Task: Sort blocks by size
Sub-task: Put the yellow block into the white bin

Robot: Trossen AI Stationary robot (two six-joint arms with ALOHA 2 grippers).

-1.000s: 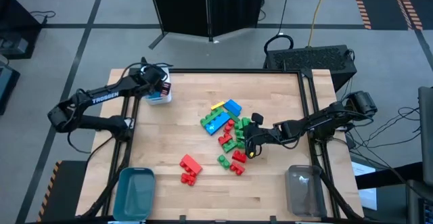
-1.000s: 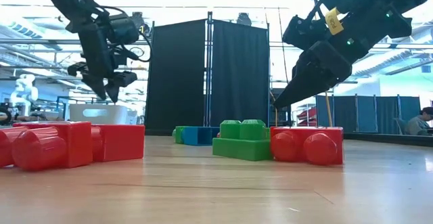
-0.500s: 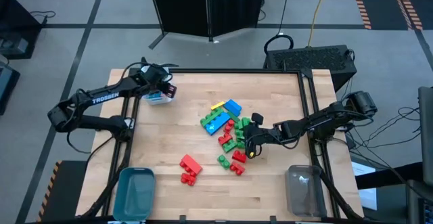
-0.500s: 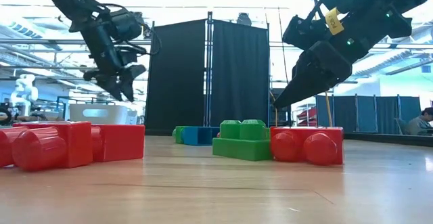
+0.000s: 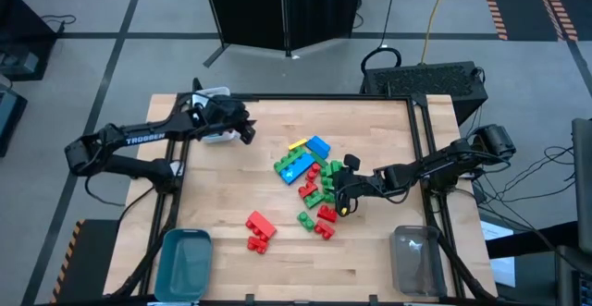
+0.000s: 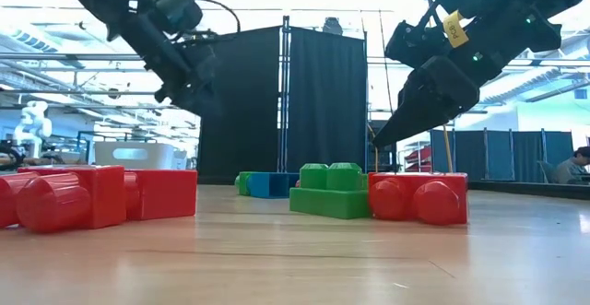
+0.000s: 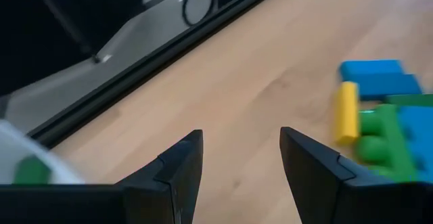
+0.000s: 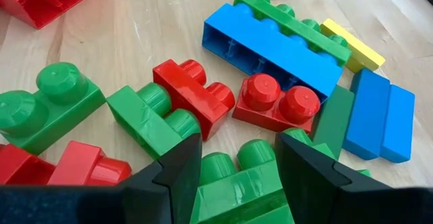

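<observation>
The wooden counter (image 5: 222,204) carries the blocks (image 5: 310,172) heaped right of its centre, with two red ones nearer its front edge. The right hand (image 5: 340,193) hangs open and empty over the heap's right side; a descent there could wedge neighbouring bricks together. The left hand (image 5: 242,128), open, probably empty, hovers near the white bin (image 5: 211,93) at the back-left corner.

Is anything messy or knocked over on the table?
Yes. The blocks lie jumbled mid-table, some tipped on their sides. A long blue block lies on its side, hollow underside showing. Two red blocks sit apart from the pile, nearer the teal bin.
</observation>
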